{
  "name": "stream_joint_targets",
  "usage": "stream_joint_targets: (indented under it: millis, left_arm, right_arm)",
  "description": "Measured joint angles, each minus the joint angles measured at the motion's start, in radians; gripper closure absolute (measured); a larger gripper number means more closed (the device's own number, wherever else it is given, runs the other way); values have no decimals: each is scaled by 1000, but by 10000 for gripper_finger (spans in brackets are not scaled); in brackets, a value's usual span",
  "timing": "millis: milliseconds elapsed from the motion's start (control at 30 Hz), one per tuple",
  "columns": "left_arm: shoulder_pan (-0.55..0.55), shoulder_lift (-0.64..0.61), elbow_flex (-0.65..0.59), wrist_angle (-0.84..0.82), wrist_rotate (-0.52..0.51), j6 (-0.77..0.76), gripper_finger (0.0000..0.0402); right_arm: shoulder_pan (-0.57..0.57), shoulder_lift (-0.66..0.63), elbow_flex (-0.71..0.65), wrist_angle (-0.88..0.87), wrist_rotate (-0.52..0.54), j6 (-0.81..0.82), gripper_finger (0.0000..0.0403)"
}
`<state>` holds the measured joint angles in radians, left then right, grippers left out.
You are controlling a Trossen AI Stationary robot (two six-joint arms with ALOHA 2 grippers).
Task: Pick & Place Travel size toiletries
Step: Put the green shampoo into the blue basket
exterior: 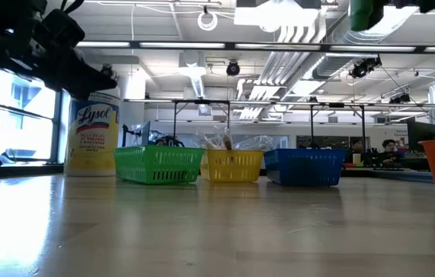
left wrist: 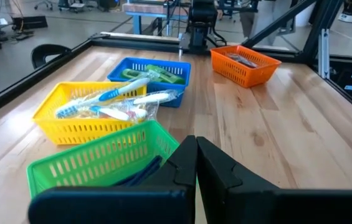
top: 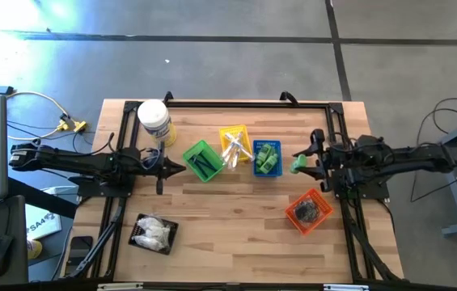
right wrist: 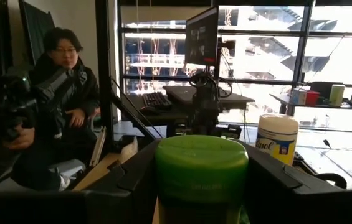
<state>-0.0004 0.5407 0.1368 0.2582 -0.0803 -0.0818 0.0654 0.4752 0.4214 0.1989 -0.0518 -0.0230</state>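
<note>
My right gripper [top: 301, 164] hovers high over the table's right side, beside the blue basket [top: 267, 159], part open, holding a small green bottle [right wrist: 201, 171]; the low view shows that bottle [exterior: 366, 12] far above the tabletop. My left gripper [left wrist: 195, 165] is shut and empty, just left of the green basket [top: 201, 160], which holds thin dark pieces [left wrist: 139, 175]. More green bottles [left wrist: 157, 73] lie in the blue basket. Wrapped toothbrushes [left wrist: 121, 102] lie in the yellow basket [top: 234, 145]. My right gripper pinches the green bottle by its two opposite sides [right wrist: 163, 180] between its two fingers [right wrist: 269, 183]. The fingers run about level and point toward the table's left. The bottle is lifted clear of the table, and its rounded end [right wrist: 201, 146] shows above the fingers.
A big white jar with a yellow label [top: 154, 121] stands at the far left. An orange basket [top: 309, 210] sits near the right edge and a black tray with white packets [top: 154, 233] at the near left. Bare wood lies at the near middle. A person [right wrist: 60, 93] sits beyond the table.
</note>
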Motion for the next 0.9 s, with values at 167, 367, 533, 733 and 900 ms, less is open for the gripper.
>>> stream_joint_targets:
  millis: [167, 367, 533, 733, 900]
  left_arm:
    - [0, 0, 0, -7, 2, -1, 398]
    - [0, 0, 0, -7, 3, -1, 398]
    - [0, 0, 0, -6, 3, -2, 398]
    - [0, 0, 0, 9, 2, -2, 398]
    - [0, 0, 0, 10, 2, -2, 398]
  right_arm:
    - [0, -103, -148, 144, 35, 3, 239]
    - [0, -154, -296, 334, 96, 25, 236]
    - [-3, -147, -315, 373, 205, 80, 226]
    - [-3, -34, -236, 332, 443, 152, 250]
    - [-11, 163, -84, 151, 549, 265, 229]
